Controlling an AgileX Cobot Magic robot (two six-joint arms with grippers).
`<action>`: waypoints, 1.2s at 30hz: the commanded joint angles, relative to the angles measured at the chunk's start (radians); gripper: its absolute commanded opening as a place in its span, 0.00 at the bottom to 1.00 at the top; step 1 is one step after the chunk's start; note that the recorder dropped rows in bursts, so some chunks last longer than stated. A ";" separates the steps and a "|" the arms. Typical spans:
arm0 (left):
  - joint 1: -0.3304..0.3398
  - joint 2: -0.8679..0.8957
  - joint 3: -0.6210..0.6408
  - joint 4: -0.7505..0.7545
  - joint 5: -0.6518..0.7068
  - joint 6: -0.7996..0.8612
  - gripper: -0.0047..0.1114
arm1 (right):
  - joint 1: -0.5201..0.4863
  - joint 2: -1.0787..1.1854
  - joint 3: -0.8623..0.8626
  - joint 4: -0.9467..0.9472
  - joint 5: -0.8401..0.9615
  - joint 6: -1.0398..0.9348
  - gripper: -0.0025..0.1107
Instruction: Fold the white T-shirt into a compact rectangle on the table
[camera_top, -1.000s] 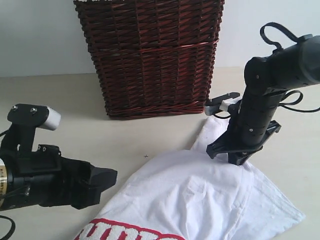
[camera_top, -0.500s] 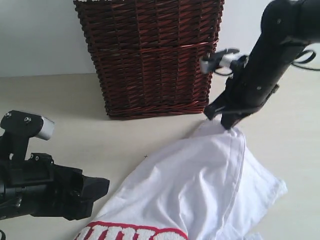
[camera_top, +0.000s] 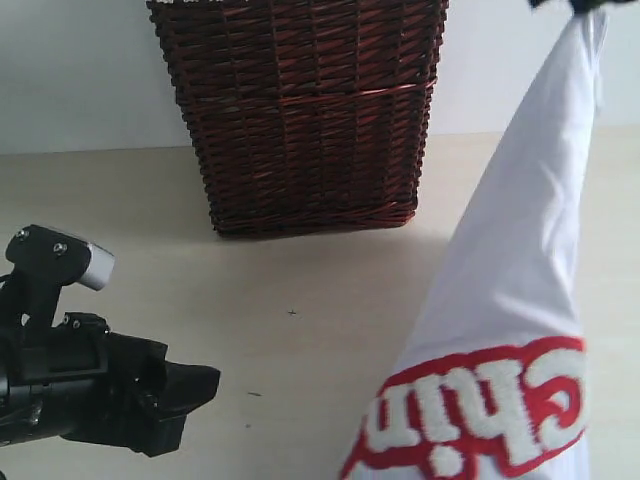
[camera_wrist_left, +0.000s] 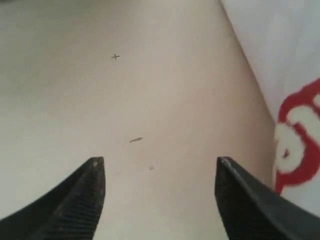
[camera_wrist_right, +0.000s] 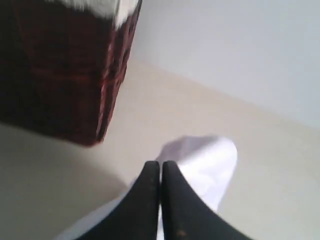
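- right gripper (camera_wrist_right: 160, 172) pinched tight on the white T-shirt (camera_top: 520, 300), holding it hanging over the table (camera_top: 300, 280)
- left gripper (camera_wrist_left: 159, 167) jaws apart, empty, low over the table

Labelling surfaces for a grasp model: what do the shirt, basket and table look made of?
White T-shirt: soft matte cloth, likely cotton; it drapes in long folds. Basket: dark glossy woven wicker, strands visible. Table: smooth pale matte surface, perhaps laminate.

Low exterior camera faces basket (camera_top: 300, 120); wrists overlook table (camera_wrist_left: 150, 100).
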 joint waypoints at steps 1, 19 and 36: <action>0.002 -0.006 0.002 0.006 -0.026 0.004 0.57 | -0.001 -0.095 -0.019 -0.055 -0.070 0.021 0.02; 0.002 0.016 0.054 0.212 -0.218 -0.033 0.58 | 0.246 -0.029 0.358 0.251 0.357 -0.321 0.47; 0.002 0.016 0.054 0.212 -0.210 -0.035 0.58 | 0.372 -0.036 0.914 -0.027 0.270 -0.062 0.58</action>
